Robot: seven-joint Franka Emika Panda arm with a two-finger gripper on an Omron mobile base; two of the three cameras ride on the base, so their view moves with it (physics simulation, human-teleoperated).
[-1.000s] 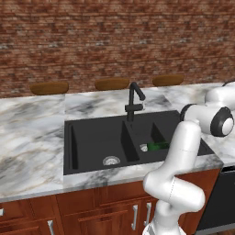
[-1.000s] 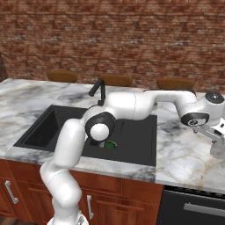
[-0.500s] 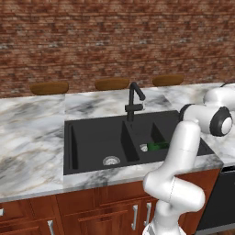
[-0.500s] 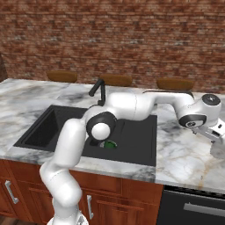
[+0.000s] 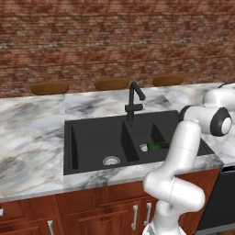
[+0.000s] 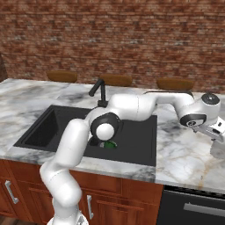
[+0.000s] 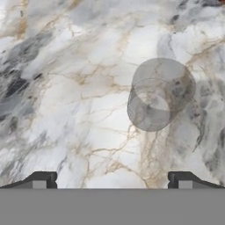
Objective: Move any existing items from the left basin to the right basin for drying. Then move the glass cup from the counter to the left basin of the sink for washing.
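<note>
Lowered toward the counter (image 7: 66, 88), end effector (image 7: 112, 180) spread wide, empty — glass cup (image 7: 159, 94) stands upright.

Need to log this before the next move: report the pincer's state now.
Pincer: open and empty, hovering above the glass cup, which stands on the counter.

Counter (image 5: 32, 133): polished white marble with grey and tan veins.
Sink (image 5: 92, 142): matte black; round silver metal drains.
Faucet (image 5: 133, 98): black, faint sheen.
Glass cup (image 7: 159, 94): clear, pale, see-through glass.
Green item (image 5: 157, 145): glossy dark green.
Cabinets (image 5: 92, 211): reddish-brown wood, metal handles.
Wall (image 5: 114, 41): rough red brick.
</note>
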